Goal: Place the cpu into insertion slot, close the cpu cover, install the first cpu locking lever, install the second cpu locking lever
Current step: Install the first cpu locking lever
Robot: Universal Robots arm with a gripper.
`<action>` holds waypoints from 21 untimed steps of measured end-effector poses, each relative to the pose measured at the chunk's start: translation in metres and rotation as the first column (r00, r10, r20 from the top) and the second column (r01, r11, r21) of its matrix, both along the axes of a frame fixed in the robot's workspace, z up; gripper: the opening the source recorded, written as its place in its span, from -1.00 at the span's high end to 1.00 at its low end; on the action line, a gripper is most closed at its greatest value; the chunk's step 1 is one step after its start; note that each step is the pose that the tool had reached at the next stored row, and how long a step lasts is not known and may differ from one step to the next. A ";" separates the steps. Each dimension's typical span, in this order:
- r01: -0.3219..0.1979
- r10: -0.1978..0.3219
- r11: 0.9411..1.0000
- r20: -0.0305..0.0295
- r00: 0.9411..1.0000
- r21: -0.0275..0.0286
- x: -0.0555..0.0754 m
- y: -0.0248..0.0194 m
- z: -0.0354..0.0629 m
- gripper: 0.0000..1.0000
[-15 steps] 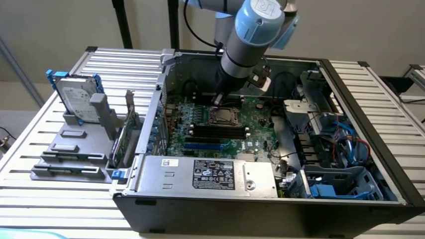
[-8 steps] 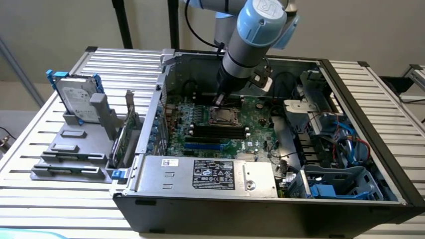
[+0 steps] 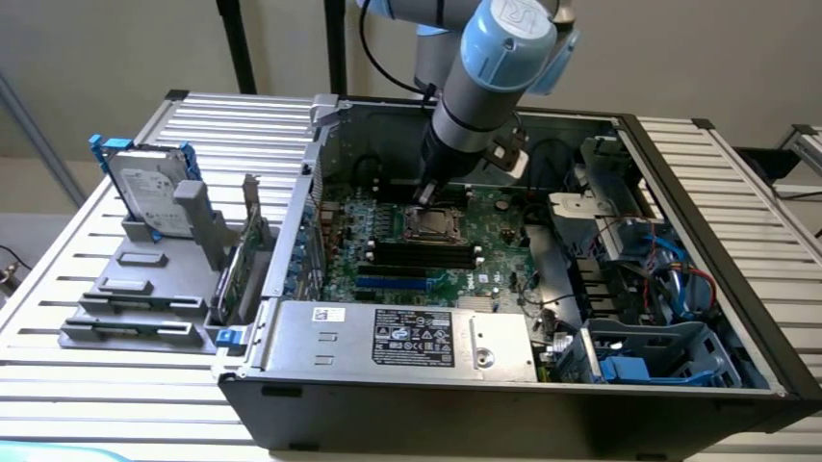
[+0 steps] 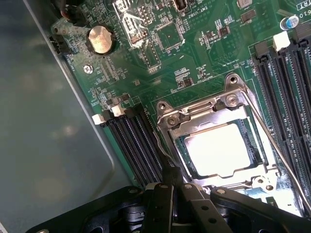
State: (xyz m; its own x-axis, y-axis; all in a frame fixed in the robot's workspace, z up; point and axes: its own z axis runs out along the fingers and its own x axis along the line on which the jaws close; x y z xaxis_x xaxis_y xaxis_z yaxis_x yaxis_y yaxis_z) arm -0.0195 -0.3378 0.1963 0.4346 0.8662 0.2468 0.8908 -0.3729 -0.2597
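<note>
gripper [image 4: 177, 194] sits closest to the wrist cam, black body, fingers [image 4: 167, 177] clenched together w/ nothing between them that i can make out, tip down on or right at a thin wire locking lever [image 4: 160, 148] running along the socket edge beside the black memory slots [image 4: 138, 141]. cpu [image 4: 216, 148] is already in the insertion slot [image 4: 181, 145], bright silver top showing thru the window of the cpu cover [image 4: 194, 116], which lies flat over the socket, so cover looks closed. second lever [image 4: 272, 141] runs along the opposite side of the socket, near the other memory slot bank; can't tell if it's hooked under its tab.

step in hand, my read: lever install, prob the first one, seating + cover done. what it calls for: steady downward push on the wire w/ a sideways tuck under the retaining hook, w/o sliding off onto the board [image 4: 204, 43].

exterior view gives context the wrist cam lacks: arm [image 3: 495, 77] coming down at a slant into the open pc case [image 3: 719, 192], gripper [image 3: 424, 195] at the far edge of the socket [image 3: 430, 223], psu [image 3: 398, 337] on the near side of the socket, hard drive [image 3: 144, 197] in a holder outside the case. wrist cam gives levers, cover hinge screws and coin cell [image 4: 100, 40], too small to read in exterior.
</note>
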 end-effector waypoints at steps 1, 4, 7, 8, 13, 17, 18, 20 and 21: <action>0.000 0.000 1.000 0.000 1.000 -0.001 0.000 0.0000 -0.0003 0.79; 0.000 0.000 1.000 0.000 1.000 -0.003 0.001 0.0000 -0.0012 0.79; 0.000 0.000 1.000 0.000 1.000 -0.006 0.001 0.0000 -0.0020 0.79; 0.000 0.000 1.000 0.000 1.000 -0.007 0.001 0.0000 -0.0021 0.79; 0.000 0.000 1.000 0.000 1.000 -0.011 0.002 -0.0001 -0.0026 0.79; 0.000 0.000 1.000 0.000 1.000 -0.009 0.000 -0.0001 -0.0023 0.79; 0.000 0.000 1.000 0.000 1.000 -0.009 -0.002 -0.0002 -0.0020 0.79; 0.000 0.000 1.000 0.000 1.000 -0.008 -0.007 -0.0002 -0.0009 0.79; 0.000 0.000 1.000 0.000 1.000 -0.008 -0.008 -0.0002 -0.0002 0.79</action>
